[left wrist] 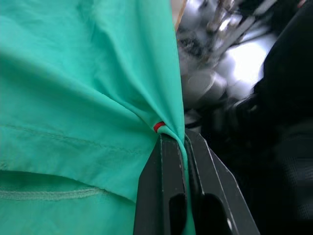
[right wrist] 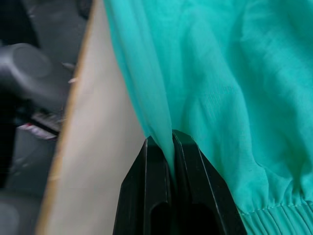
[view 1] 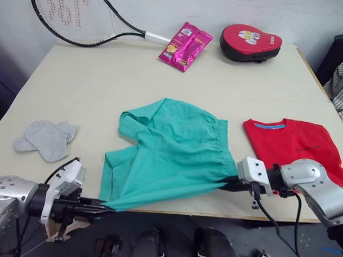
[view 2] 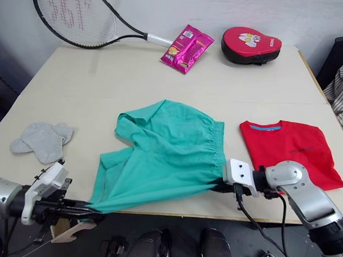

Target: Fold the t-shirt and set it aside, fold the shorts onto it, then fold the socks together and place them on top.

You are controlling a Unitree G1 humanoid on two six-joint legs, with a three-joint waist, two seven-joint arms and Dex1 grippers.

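Beige table filled most of what I saw, with a white wall behind it and dark floor under its near edge. I held the shorts with both grippers: the left gripper was closed on one corner of the teal cloth, and the right gripper was pinched on the other corner, beside the gathered waistband. Between them the near hem was pulled into a straight line along the near edge of the table, while the far part of the shorts lay wrinkled on the top. The t-shirt lay folded at my right, near the right edge, just beside the shorts but apart from them. The socks lay together at my left, well apart from the shorts, close to the left edge. At the far side I saw a tennis racket, a pink snack packet and a red boxing pad. Wide bare table remained between these and the clothes.
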